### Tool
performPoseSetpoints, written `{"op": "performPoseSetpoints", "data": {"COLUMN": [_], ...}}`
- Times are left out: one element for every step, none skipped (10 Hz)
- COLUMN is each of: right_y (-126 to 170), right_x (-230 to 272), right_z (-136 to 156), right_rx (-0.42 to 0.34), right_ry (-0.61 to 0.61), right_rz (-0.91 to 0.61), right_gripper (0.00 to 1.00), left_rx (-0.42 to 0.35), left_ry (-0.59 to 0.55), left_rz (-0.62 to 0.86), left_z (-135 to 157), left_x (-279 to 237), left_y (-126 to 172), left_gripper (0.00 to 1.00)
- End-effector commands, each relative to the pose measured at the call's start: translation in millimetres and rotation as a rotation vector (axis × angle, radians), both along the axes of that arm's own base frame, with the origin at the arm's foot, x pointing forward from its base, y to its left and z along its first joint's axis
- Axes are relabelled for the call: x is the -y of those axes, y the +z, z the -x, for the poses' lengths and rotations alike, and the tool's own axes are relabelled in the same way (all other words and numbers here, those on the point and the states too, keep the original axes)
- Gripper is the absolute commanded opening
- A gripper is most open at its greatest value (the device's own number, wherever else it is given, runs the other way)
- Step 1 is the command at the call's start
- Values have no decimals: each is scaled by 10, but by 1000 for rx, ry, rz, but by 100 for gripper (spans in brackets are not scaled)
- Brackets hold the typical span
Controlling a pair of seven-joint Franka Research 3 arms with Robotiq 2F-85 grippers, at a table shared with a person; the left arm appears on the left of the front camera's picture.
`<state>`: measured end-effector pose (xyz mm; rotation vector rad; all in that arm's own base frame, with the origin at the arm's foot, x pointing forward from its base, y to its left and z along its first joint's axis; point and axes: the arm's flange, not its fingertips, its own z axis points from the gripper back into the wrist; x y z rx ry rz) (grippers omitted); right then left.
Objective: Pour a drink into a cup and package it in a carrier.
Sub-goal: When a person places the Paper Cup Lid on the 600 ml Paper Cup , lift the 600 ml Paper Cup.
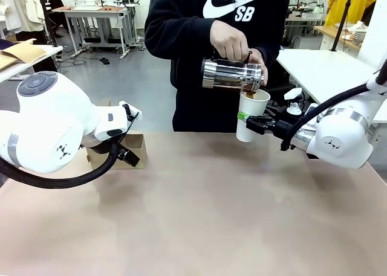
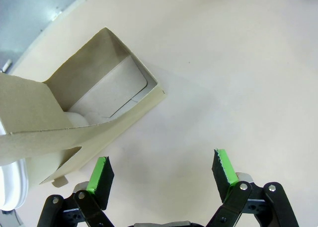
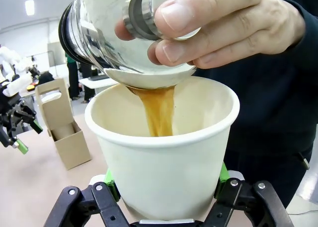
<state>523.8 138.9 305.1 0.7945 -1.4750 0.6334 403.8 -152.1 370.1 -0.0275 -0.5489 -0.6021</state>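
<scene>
While translucent drink (image 3: 159, 113) pours: tapered white paper cup (image 3: 164, 172).

Front looks across table (image 1: 193, 221); wrists close, sharing carrier (image 3: 67, 142).

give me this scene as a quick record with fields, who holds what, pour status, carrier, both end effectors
cup: white paper cup, upright, no lid
right end effector: shut on the cup's lower body
pitcher: glass and metal, tilted over the cup's rim
pitcher holder: person's hand
drink: amber stream falling into the cup
carrier: brown cardboard, standing on the table, robot's left side
left end effector: open, holding nothing, beside the carrier
packaging: not yet done
</scene>
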Motion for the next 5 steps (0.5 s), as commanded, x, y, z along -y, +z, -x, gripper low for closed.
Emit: {"op": "performPoseSetpoints", "data": {"right_y": [37,37,37,37,37], "right_x": [-12,-12,-12,-12,-12], "right_z": [37,37,37,37,37], "right_rx": [6,6,6,6,6], "right_ry": [-3,-3,-3,-3,-3], "right_rz": [-1,-1,-1,-1,-1], "right_gripper": [81,81,81,81,81], "left_rx": [0,0,0,0,0], "left_ry": [0,0,0,0,0], "left_rz": [1,1,1,1,1], "left_z": [1,1,1,1,1], "left_x": [-4,-4,-4,-4,-4], "left_y": [3,3,3,3,3], "left_gripper": [100,100,100,100,100]}}
